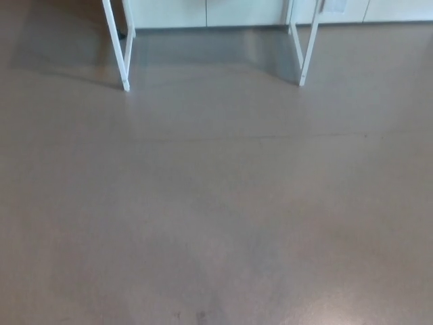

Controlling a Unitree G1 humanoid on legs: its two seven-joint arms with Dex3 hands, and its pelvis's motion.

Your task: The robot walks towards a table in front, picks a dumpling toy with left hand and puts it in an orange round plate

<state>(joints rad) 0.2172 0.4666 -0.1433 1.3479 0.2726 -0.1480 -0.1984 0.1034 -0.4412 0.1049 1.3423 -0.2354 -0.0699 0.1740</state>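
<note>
Grey-brown floor (216,223) fills the near and middle view. Beyond it stand two white table legs (122,47), with pale cabinet fronts (223,12) behind. Neither hand shows, so their state cannot be told. Tabletop, dumpling and plate lie out of frame. Risk: an off-line approach could strike a leg.

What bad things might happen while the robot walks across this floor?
It may bump the white table legs and ahead, since only their lower parts show and the tabletop is out of view. The floor looks smooth and a bit shiny, so a foot might slip. No dumpling or plate shows yet, so it could stop in the wrong spot for reaching.
</note>
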